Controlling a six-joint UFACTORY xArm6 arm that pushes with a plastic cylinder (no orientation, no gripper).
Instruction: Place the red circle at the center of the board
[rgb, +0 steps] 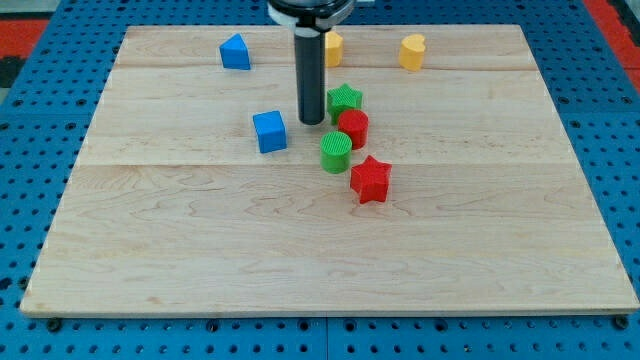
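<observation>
Pincer not fitted on this arm, so neither spread nor pressed together to report: just a straight dark rod coming down from the view's top, with my tip (312, 122) set on the wooden surface (300, 260).

Tip placed just to the view's left of the red circle (352, 128), close beside it, contact impossible to judge. Also right of the blue cube (269, 131), with a small gap between.

Red circle sitting a little above and right of the surface's middle, packed into a tight cluster: green star (344, 98) directly above it and touching or nearly so, green cylinder (336, 152) at its lower left and pressed against it, red star (370, 179) below and slightly right, near both the cylinder and the circle.

Along the surface's top edge: blue block (235, 52) at the left, shape hard to make out; yellow block (333, 48) partly hidden behind the rod; second yellow block (412, 52) further right, well apart from the cluster.
</observation>
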